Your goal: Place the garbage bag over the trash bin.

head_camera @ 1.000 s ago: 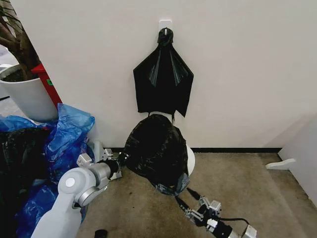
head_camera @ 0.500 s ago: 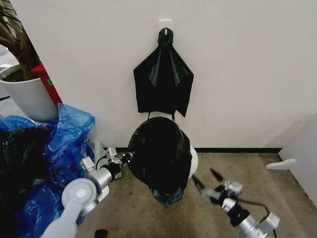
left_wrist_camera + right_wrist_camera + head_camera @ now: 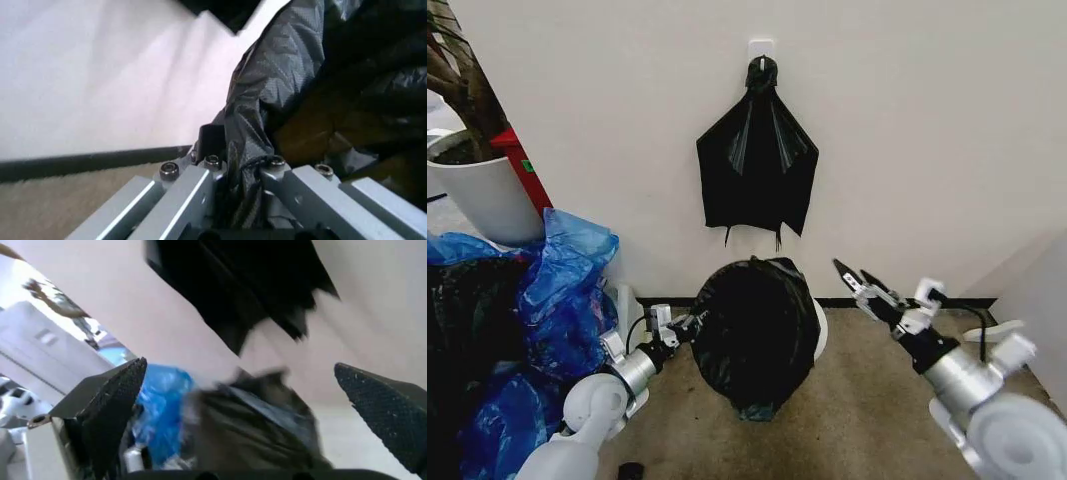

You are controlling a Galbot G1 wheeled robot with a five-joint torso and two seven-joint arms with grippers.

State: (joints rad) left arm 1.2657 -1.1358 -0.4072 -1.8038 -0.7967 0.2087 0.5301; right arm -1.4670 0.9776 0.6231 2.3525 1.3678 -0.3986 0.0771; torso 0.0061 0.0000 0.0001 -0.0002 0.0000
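Note:
The garbage bag (image 3: 752,335), glossy black and wrinkled, drapes over the trash bin, whose white side (image 3: 820,333) shows at the bag's right edge. My left gripper (image 3: 693,323) is low at the bag's left side, shut on a fold of the plastic; in the left wrist view the garbage bag (image 3: 267,100) is pinched in the left gripper (image 3: 241,167). My right gripper (image 3: 859,279) is raised to the right of the bag, open and apart from it. In the right wrist view the right gripper (image 3: 239,366) is spread wide, with the garbage bag (image 3: 257,432) beyond it.
A fan-shaped black bunch (image 3: 757,165) hangs from a wall hook above the bin. Blue plastic bags (image 3: 557,290) are piled at the left, beside a white planter pot (image 3: 482,195) and a red object (image 3: 522,165). Brown carpet (image 3: 877,400) lies in front.
My right gripper has left the bag's lower edge and swung up to the right. The bag has sunk lower over the bin. The left gripper has shifted slightly right with the bag.

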